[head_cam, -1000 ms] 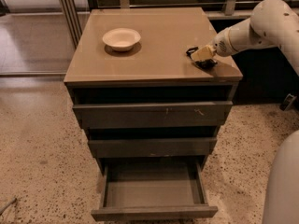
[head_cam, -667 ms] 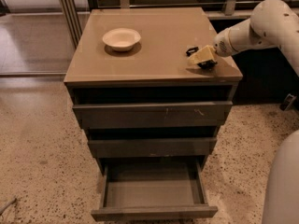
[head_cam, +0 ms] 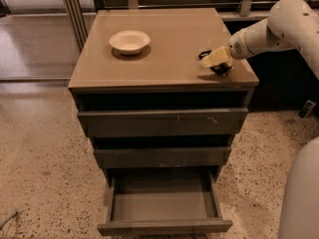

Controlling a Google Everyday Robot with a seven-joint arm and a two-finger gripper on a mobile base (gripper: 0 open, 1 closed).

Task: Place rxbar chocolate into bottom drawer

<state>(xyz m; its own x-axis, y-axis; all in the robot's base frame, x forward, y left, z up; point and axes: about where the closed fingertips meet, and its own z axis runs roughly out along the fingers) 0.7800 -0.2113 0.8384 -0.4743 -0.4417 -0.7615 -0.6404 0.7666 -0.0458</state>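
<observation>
My gripper (head_cam: 213, 59) is at the right front part of the cabinet top (head_cam: 169, 44), low over the surface, on the end of the white arm (head_cam: 279, 26) that reaches in from the right. A small dark object, which looks like the rxbar chocolate (head_cam: 221, 69), shows just beneath the gripper and is mostly hidden by it. I cannot tell whether it rests on the top or is held. The bottom drawer (head_cam: 164, 206) is pulled out at floor level, with its grey inner floor bare.
A white bowl (head_cam: 129, 41) stands at the left back of the cabinet top. Two wider drawer fronts (head_cam: 162, 122) sit above the bottom drawer. The speckled floor (head_cam: 45, 173) surrounds the cabinet. A white robot body part (head_cam: 301, 198) fills the lower right corner.
</observation>
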